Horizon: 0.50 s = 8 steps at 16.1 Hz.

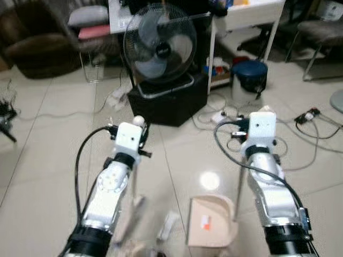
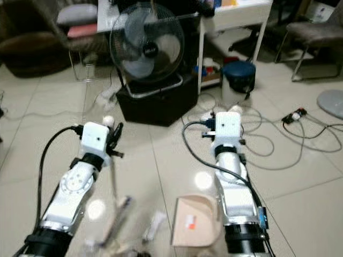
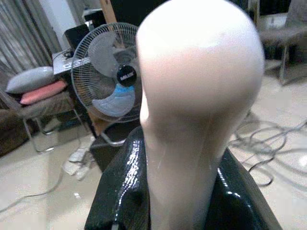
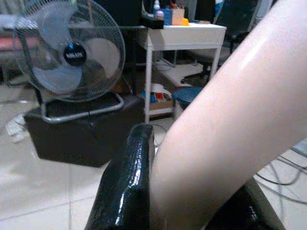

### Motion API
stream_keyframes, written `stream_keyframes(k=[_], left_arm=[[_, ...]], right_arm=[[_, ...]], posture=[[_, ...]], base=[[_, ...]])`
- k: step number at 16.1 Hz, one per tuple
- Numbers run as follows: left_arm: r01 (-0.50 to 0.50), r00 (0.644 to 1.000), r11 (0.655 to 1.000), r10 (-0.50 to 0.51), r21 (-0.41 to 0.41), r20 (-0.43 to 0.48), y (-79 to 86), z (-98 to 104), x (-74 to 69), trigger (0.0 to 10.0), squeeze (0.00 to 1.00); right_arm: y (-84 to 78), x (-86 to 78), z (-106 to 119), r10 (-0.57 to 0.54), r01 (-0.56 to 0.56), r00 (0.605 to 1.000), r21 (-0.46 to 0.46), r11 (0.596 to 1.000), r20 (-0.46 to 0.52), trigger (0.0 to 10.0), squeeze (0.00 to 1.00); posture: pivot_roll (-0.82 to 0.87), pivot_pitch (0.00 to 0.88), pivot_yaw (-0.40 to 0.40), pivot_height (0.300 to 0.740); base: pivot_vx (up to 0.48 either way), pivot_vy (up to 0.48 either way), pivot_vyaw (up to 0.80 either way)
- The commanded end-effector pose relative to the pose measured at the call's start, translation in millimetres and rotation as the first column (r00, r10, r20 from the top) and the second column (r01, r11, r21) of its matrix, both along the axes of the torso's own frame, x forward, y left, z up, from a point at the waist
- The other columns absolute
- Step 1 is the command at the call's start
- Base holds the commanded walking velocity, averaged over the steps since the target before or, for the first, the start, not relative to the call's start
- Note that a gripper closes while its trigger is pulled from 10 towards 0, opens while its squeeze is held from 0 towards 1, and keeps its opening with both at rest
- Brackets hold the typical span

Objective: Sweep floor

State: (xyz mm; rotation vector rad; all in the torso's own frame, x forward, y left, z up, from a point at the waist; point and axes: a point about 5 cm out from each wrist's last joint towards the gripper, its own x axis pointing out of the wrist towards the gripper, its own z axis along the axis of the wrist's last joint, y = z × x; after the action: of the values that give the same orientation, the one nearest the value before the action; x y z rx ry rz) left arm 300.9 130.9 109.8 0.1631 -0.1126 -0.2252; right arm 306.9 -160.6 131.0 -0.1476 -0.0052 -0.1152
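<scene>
The left gripper (image 1: 140, 140) is sitting left of centre in the head views, its black fingers (image 3: 125, 191) closing around the pale broom handle (image 1: 138, 122), whose rounded tip is standing just above the wrist. The thin shaft is running down from there toward the lower left of the frame, where the blurred broom head (image 2: 119, 214) is touching the floor (image 1: 48, 160) beside some pale scraps of litter (image 1: 169, 225).

The right gripper (image 4: 144, 191) is clamping a second pale handle (image 4: 230, 120), its tip (image 1: 263, 108) showing just above the wrist right of centre in the head views. Below it, at the lower middle of the frame, the beige dustpan (image 1: 211, 222) is resting on the tiles with its open mouth facing left toward the litter; an orange label is showing on its face.

Higher in the frame, a round fan (image 1: 159, 48) is standing on a black box (image 1: 171, 101), with a white table (image 1: 252, 13) to its right and a dark blue bin (image 1: 249, 75) beneath. Cables (image 1: 305, 139) are trailing over the tiles at the right, and a chair with grey and pink cushions (image 1: 88, 21) is standing at the upper left.
</scene>
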Motion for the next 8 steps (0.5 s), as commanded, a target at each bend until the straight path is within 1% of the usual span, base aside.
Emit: stream_keyframes(k=[1,2,3,4,5,6,8], left_arm=[[-0.032,0.997,0.999,0.034,-0.034,0.073,0.2,13.0,8.8,10.0,0.00],[-0.043,0.995,0.998,0.047,-0.053,0.083,-1.0,14.7,10.7,10.0,0.00],[-0.054,0.990,0.995,0.064,-0.082,0.123,-2.5,22.2,15.1,10.0,0.00],[-0.058,0.982,0.993,0.074,-0.099,0.174,-3.4,30.5,21.3,10.0,0.00],[-0.067,0.973,0.993,0.085,-0.093,0.213,-1.5,35.2,23.6,10.0,0.00],[-0.091,0.970,0.994,0.103,-0.067,0.219,-1.1,33.8,25.4,10.0,0.00],[-0.110,0.970,0.993,0.118,-0.050,0.211,-3.6,28.5,26.0,10.0,0.00]], right_arm=[[-2.1,2.3,5.3,-0.014,0.013,0.999,0.023,1.000,0.049,10.0,0.00],[-3.6,1.9,4.7,-0.019,0.018,0.998,0.027,0.999,0.053,10.0,0.00],[-3.1,3.3,6.0,-0.013,0.012,0.997,0.014,1.000,0.079,10.0,0.00],[-0.9,10.3,9.9,0.007,-0.006,0.993,-0.005,1.000,0.120,10.0,0.00],[2.5,15.3,14.8,0.027,-0.024,0.988,-0.016,1.000,0.151,10.0,0.00],[4.0,20.4,16.2,0.044,-0.041,0.986,-0.024,0.999,0.159,10.0,0.00],[3.9,24.6,12.0,0.061,-0.055,0.987,-0.043,0.998,0.149,10.0,0.00]], posture=[[-0.07,0.184,0.109,0.740],[-0.06,0.207,0.117,0.740],[-0.06,0.266,0.124,0.740],[-0.07,0.298,0.120,0.740],[-0.07,0.336,0.116,0.740],[-0.06,0.343,0.110,0.740],[-0.03,0.345,0.101,0.740]], base=[[0.000,0.000,0.00],[0.000,0.000,0.00],[0.000,0.000,0.00],[0.000,0.000,0.00],[0.000,0.000,0.00],[0.000,0.000,0.00],[0.000,0.000,0.00]])
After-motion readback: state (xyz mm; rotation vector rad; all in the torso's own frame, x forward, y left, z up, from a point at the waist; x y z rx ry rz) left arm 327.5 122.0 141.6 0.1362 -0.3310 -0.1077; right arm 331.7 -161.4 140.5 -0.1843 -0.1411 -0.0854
